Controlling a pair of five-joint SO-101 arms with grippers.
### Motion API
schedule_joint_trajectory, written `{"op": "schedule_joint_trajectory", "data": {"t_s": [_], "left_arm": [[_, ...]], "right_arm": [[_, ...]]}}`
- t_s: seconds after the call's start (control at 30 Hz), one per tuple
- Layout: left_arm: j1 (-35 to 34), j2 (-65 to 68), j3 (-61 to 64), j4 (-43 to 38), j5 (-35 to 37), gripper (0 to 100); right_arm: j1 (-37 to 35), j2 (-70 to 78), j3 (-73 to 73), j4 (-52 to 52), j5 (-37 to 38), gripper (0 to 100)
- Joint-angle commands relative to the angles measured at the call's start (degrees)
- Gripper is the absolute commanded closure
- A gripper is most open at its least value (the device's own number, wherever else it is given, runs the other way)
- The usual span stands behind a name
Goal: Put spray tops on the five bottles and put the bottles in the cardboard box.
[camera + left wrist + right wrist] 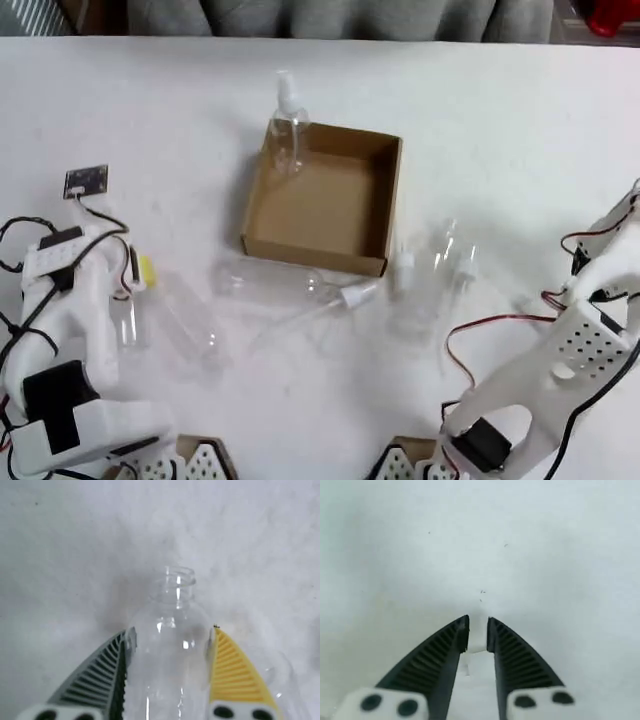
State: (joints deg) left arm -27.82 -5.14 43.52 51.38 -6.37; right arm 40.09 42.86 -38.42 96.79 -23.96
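My left gripper [170, 634] is shut on a clear uncapped bottle [175, 605], its grey and yellow fingers pressed on the shoulders below the open neck. In the high view this bottle [125, 322] is at the table's left. My right gripper [477, 629] is slightly open and empty just above the bare table. The cardboard box [385, 205] sits open in the middle. A capped bottle [287, 130] stands at its far left corner. An uncapped bottle [290, 283] lies in front of the box, and another lies left of it.
A clear uncapped bottle and two loose white spray tops [440, 265] lie right of the box. A small black board [86, 181] with a cable lies at the left, above the left arm. Red and black wires [490, 325] run along the right arm.
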Motion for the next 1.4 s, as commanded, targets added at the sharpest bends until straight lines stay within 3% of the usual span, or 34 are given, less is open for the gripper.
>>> {"op": "schedule_joint_trajectory", "data": {"t_s": [0.0,0.17,0.5,0.67,1.03,1.37], "left_arm": [[0.75,-3.47,-0.18,-1.23,-0.7,98],[0.75,-3.47,-0.18,-1.41,-0.7,98],[0.66,-3.47,-0.18,-1.41,-0.7,98],[0.66,-3.47,-0.18,-1.41,-0.7,98],[0.57,-3.47,-0.18,-1.32,-0.7,98],[0.66,-3.47,-0.18,-1.32,-0.7,98]], "right_arm": [[1.1,-2.24,-2.37,2.15,4.13,98.8],[1.8,-9.98,6.86,2.15,9.58,98.3],[1.8,-29.14,26.81,2.07,10.64,98.3],[1.8,-34.07,36.04,1.63,15.82,98.3],[2.33,-33.19,49.49,-14.64,18.2,98.2],[5.49,-31.08,51.25,-22.81,18.29,98.2]]}}
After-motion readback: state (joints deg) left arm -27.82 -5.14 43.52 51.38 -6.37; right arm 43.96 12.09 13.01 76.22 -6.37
